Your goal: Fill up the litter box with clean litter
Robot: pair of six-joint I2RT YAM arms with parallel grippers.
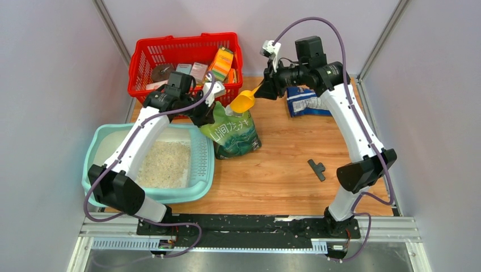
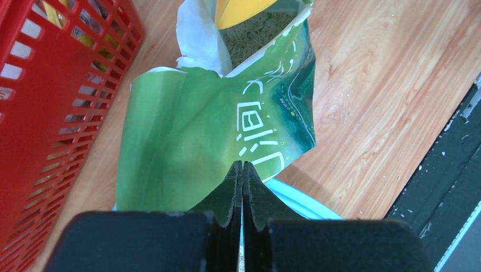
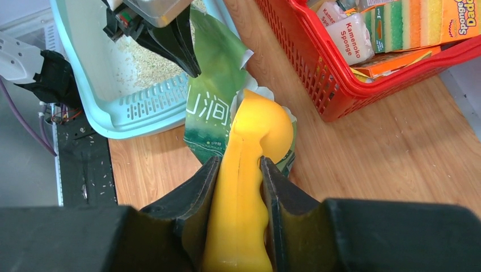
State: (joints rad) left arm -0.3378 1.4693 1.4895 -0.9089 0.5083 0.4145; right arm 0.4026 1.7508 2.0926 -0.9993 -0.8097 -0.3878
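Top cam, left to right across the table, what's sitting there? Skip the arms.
litter box → green bag → blue-and-white pouch. Left out because they overlap others: yellow scoop, red basket.

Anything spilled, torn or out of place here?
Pale litter grains speckle the black base plate, outside the pale teal plastic litter box. The green printed bag has a raggedly torn mouth. A small black T-shaped part lies loose on the wooden table.
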